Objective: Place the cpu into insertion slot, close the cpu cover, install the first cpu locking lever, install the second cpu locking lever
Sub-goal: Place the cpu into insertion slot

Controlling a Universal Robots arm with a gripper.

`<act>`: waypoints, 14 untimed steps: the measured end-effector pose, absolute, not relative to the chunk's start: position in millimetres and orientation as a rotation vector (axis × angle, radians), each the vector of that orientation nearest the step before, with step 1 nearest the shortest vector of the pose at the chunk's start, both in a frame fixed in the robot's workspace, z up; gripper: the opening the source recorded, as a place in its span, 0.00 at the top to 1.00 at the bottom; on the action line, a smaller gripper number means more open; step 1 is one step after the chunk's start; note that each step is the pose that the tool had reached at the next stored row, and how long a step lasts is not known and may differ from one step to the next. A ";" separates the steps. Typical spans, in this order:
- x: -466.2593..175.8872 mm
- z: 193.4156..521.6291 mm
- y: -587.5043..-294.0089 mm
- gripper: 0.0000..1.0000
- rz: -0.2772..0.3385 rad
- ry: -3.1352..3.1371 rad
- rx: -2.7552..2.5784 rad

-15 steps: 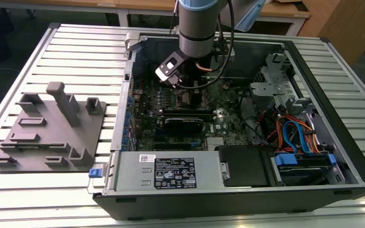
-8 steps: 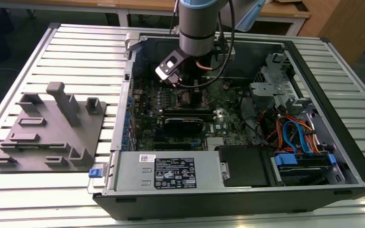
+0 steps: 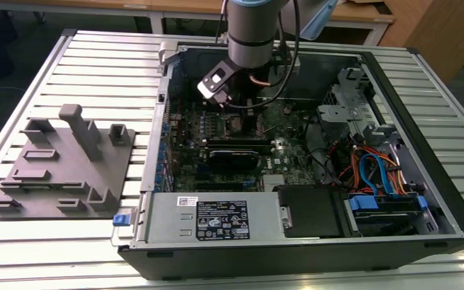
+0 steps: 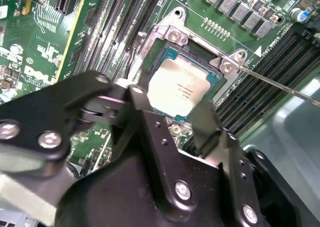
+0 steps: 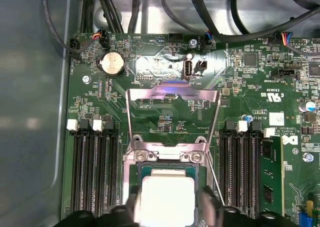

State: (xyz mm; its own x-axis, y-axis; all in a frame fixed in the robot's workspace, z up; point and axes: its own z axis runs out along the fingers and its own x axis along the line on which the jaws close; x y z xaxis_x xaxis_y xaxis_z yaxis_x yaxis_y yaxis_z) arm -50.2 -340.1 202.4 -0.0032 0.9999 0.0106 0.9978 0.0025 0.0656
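The cpu (image 4: pixel 179 89), a flat square chip with a pale silver top, lies in the insertion slot (image 4: pixel 212 76) on the green motherboard. My gripper (image 4: pixel 172 107) is right over it, its black fingers (image 4: pixel 136 98) closing toward two opposite edges of the chip. The first wrist view shows the same cpu (image 5: pixel 167 199) between the gripper (image 5: pixel 169 209) tips. The cpu cover (image 5: pixel 172 94), a thin shiny metal frame, stands tipped open behind the slot. A thin locking lever (image 4: pixel 280 84) sticks out sideways, unlatched. In the exterior view the gripper (image 3: pixel 244 121) reaches down into the open computer case.
Black memory slots (image 5: pixel 95 172) flank the socket on both sides, one with a green memory stick (image 5: pixel 270 172). Cables (image 3: pixel 373 172) and a drive cage (image 3: pixel 349 115) fill the case at the exterior view's right. A grey fixture plate (image 3: pixel 63 163) lies on the slatted table.
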 end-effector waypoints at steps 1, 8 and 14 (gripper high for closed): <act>-50.2 202.9 -340.1 0.40 0.083 2.197 2.190; -50.2 205.3 -340.1 0.70 0.080 2.198 2.192; -50.2 207.1 -340.0 0.90 0.077 2.198 2.195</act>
State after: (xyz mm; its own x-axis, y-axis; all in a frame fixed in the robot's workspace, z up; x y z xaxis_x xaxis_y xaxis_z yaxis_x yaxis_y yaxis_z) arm -50.2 -340.0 207.1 -0.0018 0.9999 0.0108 0.9983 0.0012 0.0588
